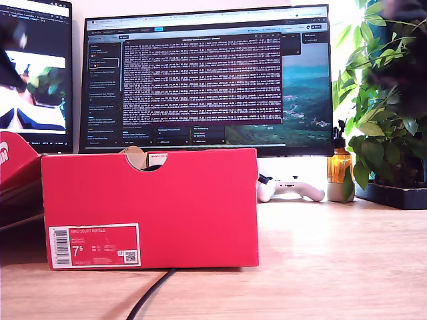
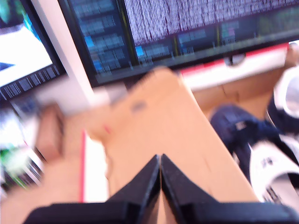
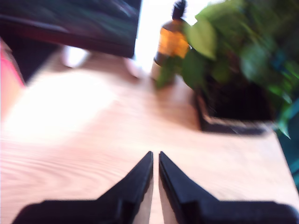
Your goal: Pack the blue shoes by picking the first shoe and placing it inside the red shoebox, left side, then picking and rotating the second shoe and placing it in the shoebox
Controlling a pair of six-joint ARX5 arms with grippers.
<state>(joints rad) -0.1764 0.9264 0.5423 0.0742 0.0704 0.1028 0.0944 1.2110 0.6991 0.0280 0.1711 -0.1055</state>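
The red shoebox point(image 1: 150, 207) stands on the desk at the exterior view's centre-left, notch up and "7.5" label facing the camera. Its inside is hidden there. In the first wrist view, navy shoes point(image 2: 238, 135) with white soles lie within the box's brown cardboard walls, past a tan flap point(image 2: 159, 116); the picture is blurred. My first gripper point(image 2: 160, 161) hangs shut and empty above that flap. My second gripper point(image 3: 155, 156) is shut and empty over bare desk, near the plant. Dark blurs at the exterior view's top corners are arms point(image 1: 12, 47).
A large monitor point(image 1: 207, 77) stands behind the box, and a second screen point(image 1: 33, 73) at the exterior view's left. A red lid point(image 1: 13, 167) leans there. An amber bottle point(image 1: 339, 167), a white controller point(image 1: 290, 188) and potted plants point(image 1: 387, 120) crowd the exterior view's right. A black cable point(image 1: 150, 297) runs forward.
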